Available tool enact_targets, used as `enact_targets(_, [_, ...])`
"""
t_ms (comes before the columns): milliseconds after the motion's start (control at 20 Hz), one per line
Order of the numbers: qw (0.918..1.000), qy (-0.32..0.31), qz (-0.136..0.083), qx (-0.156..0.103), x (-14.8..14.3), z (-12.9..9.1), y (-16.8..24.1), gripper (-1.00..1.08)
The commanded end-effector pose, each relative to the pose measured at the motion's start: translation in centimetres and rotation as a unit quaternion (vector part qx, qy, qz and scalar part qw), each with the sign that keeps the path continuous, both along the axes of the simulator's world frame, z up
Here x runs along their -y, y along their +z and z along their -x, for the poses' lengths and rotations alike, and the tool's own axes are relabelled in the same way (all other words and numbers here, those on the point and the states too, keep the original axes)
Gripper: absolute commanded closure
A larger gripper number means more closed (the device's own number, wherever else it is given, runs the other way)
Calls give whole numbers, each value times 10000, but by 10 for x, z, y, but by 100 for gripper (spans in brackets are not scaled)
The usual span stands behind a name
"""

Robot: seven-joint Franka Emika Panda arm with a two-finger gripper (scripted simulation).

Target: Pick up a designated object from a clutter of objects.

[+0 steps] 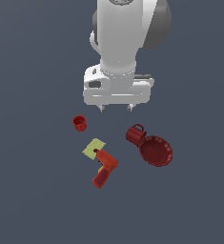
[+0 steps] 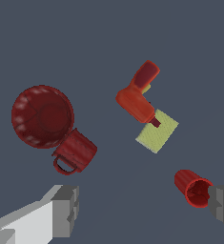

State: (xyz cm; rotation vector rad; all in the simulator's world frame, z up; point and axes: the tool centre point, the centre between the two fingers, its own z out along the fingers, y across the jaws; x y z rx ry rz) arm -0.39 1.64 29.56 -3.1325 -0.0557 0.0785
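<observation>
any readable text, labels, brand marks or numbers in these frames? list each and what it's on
None: no text, label, brand or number shows in either view.
The red drill toy, small red cup, dark red mug, dark red bowl and yellow-green rectangle are all plain.
The arm and its hand carry no markings either.

Open floor around drill [image 1: 104,167], yellow-green rectangle [image 1: 94,149] touching its nose.
</observation>
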Motion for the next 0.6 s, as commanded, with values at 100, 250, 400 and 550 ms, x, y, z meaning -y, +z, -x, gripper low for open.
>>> enact_targets(100, [10000, 19, 8, 10, 0, -1, 0, -100])
enact_targets(250, [9999, 102, 37, 57, 1, -4, 3, -100])
enact_targets(400, [9999, 130, 38, 79, 0, -5, 5, -100])
enact_targets(550, [9999, 135, 53, 74, 1, -5, 4, -100])
